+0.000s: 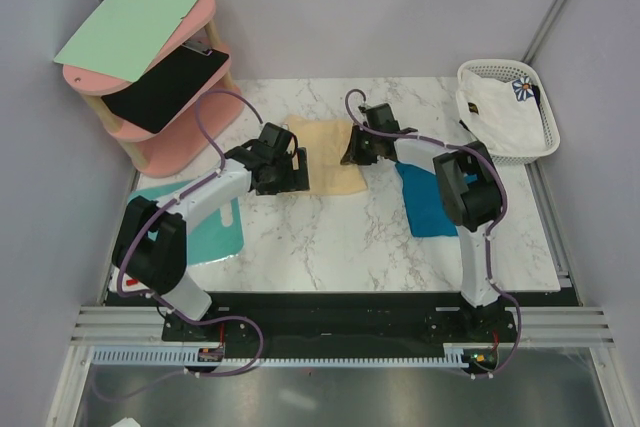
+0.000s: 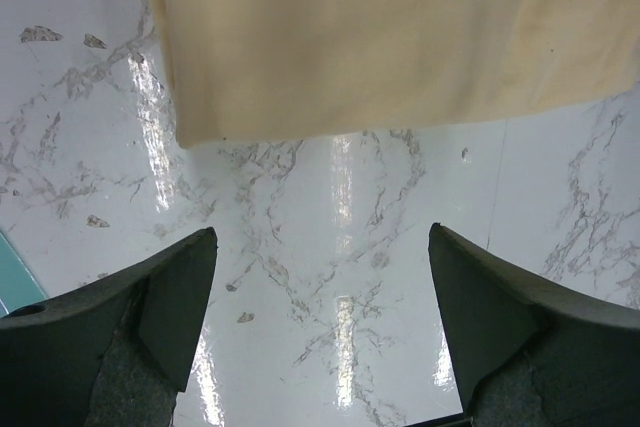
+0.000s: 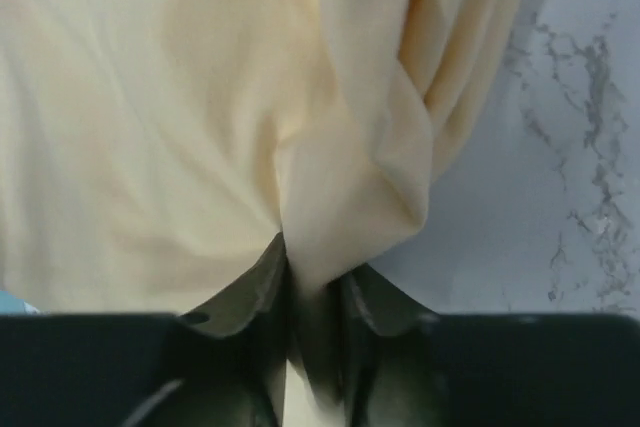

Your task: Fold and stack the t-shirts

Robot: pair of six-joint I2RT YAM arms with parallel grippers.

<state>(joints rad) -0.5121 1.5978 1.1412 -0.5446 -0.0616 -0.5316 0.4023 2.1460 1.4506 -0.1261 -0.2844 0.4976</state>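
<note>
Table (image 1: pixel 330 237) of white marble, with both arm bases along the near edge. Just past them on the left, flat turquoise board (image 1: pixel 215 232) lying partly under the left arm. On the right, teal-blue t-shirt (image 1: pixel 425 202) lying partly under the right arm. Farther in, left gripper (image 2: pixel 322 232) with fingers wide apart, holding nothing, over bare marble just beside a corner of the pale yellow t-shirt (image 1: pixel 330 162). Same shirt spread out in the middle of the table. Right gripper (image 3: pixel 312 257) at the shirt's right side, squeezed tight on a bunched fold of the yellow cloth. Soft wrinkles running up from that pinch. At the far right, white lattice basket (image 1: pixel 545 127) with the white flower-print t-shirt (image 1: pixel 495 107) piled inside. At the far left, pink shelf (image 1: pixel 170 147) with a black clipboard (image 1: pixel 165 87) on the lower level and a green clipboard (image 1: pixel 130 22) on top.
</note>
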